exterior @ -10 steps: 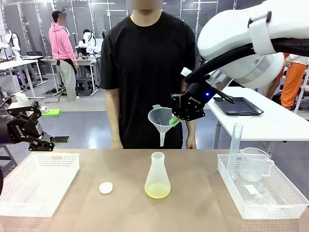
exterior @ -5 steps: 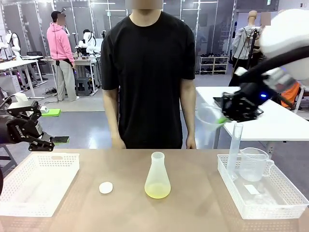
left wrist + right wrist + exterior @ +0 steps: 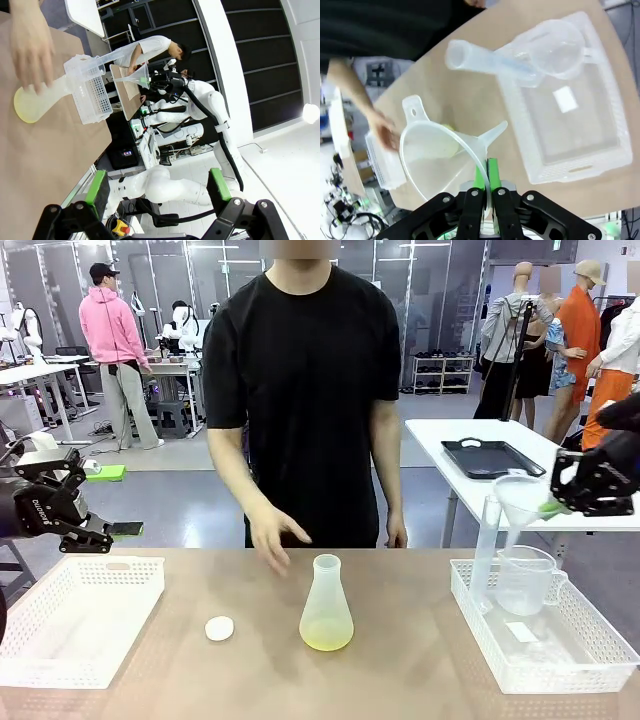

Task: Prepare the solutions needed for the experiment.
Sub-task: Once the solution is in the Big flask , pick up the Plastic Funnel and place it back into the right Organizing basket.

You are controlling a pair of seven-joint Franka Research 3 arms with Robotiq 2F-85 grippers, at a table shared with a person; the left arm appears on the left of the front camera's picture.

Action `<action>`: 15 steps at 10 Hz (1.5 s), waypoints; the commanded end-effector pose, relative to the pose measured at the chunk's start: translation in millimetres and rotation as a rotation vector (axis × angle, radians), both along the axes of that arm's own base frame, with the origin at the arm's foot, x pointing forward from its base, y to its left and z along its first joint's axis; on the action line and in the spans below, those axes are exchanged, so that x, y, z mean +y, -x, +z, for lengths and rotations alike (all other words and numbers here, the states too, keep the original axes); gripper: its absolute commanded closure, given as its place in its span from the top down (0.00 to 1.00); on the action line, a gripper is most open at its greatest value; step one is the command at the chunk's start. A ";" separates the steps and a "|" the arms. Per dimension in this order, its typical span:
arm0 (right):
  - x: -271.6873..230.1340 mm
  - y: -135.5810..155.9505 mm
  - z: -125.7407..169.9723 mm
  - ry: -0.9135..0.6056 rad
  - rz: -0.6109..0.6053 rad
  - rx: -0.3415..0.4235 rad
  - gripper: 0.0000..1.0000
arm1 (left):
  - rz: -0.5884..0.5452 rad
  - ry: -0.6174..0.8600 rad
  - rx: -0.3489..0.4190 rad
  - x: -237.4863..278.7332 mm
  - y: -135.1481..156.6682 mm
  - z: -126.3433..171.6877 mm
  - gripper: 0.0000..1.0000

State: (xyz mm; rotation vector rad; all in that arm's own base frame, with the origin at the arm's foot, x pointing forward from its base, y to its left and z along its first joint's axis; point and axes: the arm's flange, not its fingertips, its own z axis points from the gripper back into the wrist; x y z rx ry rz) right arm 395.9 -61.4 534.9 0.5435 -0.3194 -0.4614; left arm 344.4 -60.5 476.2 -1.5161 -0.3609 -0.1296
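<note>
Nearest you, in the lower centre of the front view, the conical flask [image 3: 326, 590] stands upright on the table. The solutions [image 3: 326, 637], a shallow pale yellow-green pool, lie in its base, and its mouth is bare. A small white cap [image 3: 219, 628] lies near it to the left. White baskets sit at lower left [image 3: 80, 625] and lower right [image 3: 475, 625]; the right one holds a beaker [image 3: 524, 580] and a leaning measuring cylinder [image 3: 486, 550]. Above that basket, at the right edge, your right gripper [image 3: 549, 506] pinches the rim of a clear funnel [image 3: 517, 496], spout down. At the left edge your left gripper [image 3: 157, 192] hangs with jaws spread, holding nothing. Farther off, the person's hand [image 3: 272, 537] reaches toward the flask. You appear to be stowing the funnel. Next, lower it into the beaker in the basket, spout first, then release.
</note>
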 end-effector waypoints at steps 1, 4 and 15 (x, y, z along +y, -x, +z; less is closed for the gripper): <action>-7.3 10.4 0.2 0.002 -0.070 0.042 0.00 | -0.010 0.011 -0.003 0.0 1.0 1.3 1.00; -17.5 7.2 -4.0 0.001 -0.053 0.020 0.00 | -0.010 0.011 -0.003 0.0 1.0 1.3 1.00; 0.0 -0.5 -45.0 0.107 -0.155 0.271 0.03 | -0.010 0.011 -0.003 0.0 1.0 1.3 1.00</action>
